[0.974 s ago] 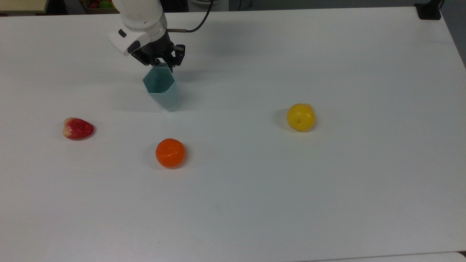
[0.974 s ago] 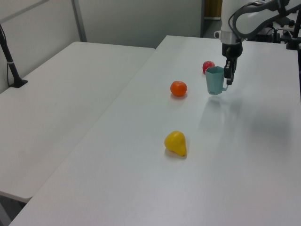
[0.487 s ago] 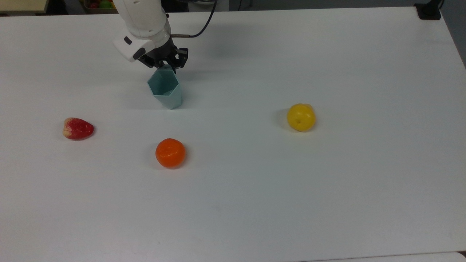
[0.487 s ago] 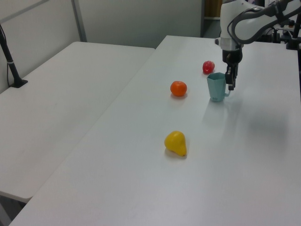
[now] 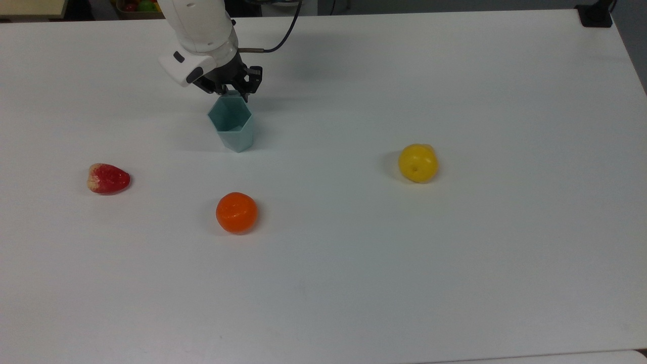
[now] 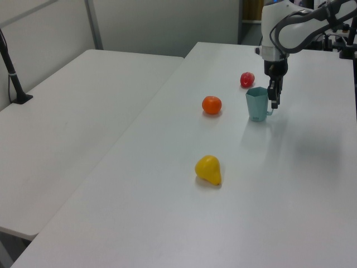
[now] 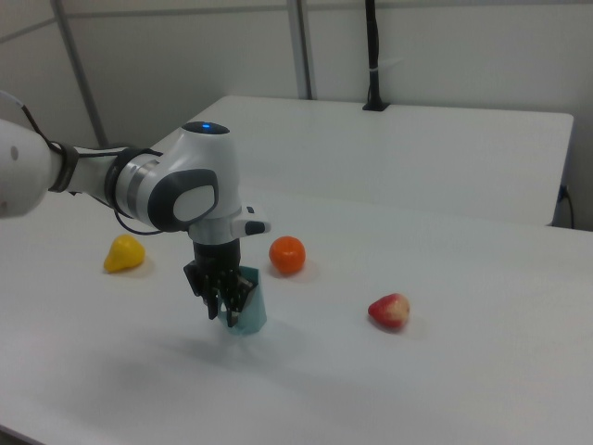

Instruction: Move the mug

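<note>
Our claw is opening at the mug's handle, mug upright on the white table.

We see the gripper (image 5: 233, 93) reaching down at the far edge of the mug (image 5: 232, 124) in the top view, its fingers part open at the handle there; in the left view the gripper (image 6: 274, 99) sits at the mug's (image 6: 257, 104) right side, and in the right view the gripper (image 7: 223, 303) stands just left of the mug (image 7: 249, 304). We count one mug, one strawberry (image 5: 107, 178), one orange (image 5: 236, 212) and one yellow pear (image 5: 417, 162), all well apart on the table (image 5: 455, 263). The mug is pale teal-blue, with a hexagonal rim and faceted sides tapering to its base, and it stands in the table's far-left part in the top view.
</note>
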You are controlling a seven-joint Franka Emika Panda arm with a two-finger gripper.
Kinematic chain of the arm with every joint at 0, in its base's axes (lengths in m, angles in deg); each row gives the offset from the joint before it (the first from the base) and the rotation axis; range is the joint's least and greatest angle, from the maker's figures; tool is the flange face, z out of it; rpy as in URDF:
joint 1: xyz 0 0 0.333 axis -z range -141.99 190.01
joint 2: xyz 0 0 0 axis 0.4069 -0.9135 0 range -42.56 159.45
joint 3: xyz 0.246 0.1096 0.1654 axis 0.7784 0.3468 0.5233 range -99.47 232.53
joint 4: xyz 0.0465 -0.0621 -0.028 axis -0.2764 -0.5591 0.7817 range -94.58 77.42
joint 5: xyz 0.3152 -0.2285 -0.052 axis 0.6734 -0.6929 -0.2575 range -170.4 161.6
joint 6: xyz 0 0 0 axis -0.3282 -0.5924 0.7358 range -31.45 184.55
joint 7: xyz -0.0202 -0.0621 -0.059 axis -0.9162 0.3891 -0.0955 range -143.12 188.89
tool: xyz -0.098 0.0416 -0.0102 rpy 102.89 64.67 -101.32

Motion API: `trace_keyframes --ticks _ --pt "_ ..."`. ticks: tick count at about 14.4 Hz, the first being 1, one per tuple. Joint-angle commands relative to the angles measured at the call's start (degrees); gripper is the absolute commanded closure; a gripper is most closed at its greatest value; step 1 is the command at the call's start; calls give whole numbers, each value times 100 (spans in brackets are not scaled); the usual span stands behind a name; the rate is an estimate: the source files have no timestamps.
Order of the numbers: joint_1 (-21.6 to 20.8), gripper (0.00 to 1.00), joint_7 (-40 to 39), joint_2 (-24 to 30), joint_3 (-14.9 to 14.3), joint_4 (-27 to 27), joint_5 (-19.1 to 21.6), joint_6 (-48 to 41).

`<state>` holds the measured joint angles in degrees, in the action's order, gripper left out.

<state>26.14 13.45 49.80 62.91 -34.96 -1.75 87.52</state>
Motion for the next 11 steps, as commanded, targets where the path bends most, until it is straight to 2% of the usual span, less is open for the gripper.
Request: trace_keyframes --ticks 1,4,6,8,10,11 --pt "-10 39 161 126 37 -69 -28 -107" --pt "-10 32 161 187 37 -25 -28 -178" --pt "-2 25 170 293 37 185 -28 -388" --pt "24 18 310 389 37 509 -28 -748" --pt "69 0 538 495 29 1053 -54 -1222" --pt "69 0 583 513 28 1204 -98 -1337"
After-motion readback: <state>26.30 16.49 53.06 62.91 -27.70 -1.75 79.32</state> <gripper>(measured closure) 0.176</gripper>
